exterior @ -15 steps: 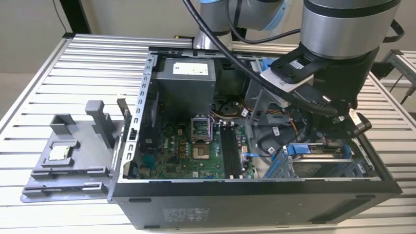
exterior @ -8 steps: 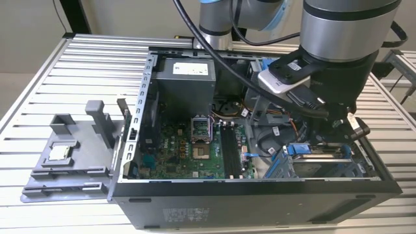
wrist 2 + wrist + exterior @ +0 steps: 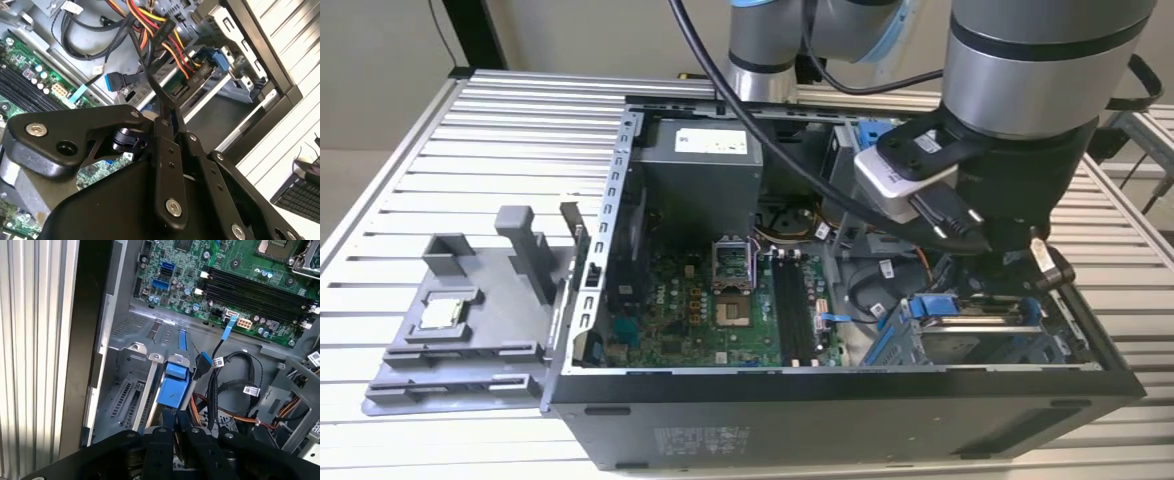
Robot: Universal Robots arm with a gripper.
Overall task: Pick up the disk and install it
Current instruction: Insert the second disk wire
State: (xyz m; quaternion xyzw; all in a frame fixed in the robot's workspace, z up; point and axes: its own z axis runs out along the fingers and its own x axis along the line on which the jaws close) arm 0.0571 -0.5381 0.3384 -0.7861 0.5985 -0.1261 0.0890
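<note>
In the exterior view, you see the arm reaching down into the open computer case (image 3: 854,400) on the slatted surface (image 3: 400,180). Its end effector (image 3: 1014,275) hangs just above the drive cage at the case's corner toward the exterior view's right, where the disk (image 3: 967,310) sits, blue bracket showing.

In the second wrist view, your end effector (image 3: 167,107) has its thin fingers (image 3: 159,92) pressed together, pointing at the disk (image 3: 172,82) beneath coloured cables (image 3: 175,45).

In the first wrist view, the end effector (image 3: 172,417) is closed just above the disk (image 3: 172,387), standing edge-on in the cage beside the motherboard (image 3: 240,270).
</note>
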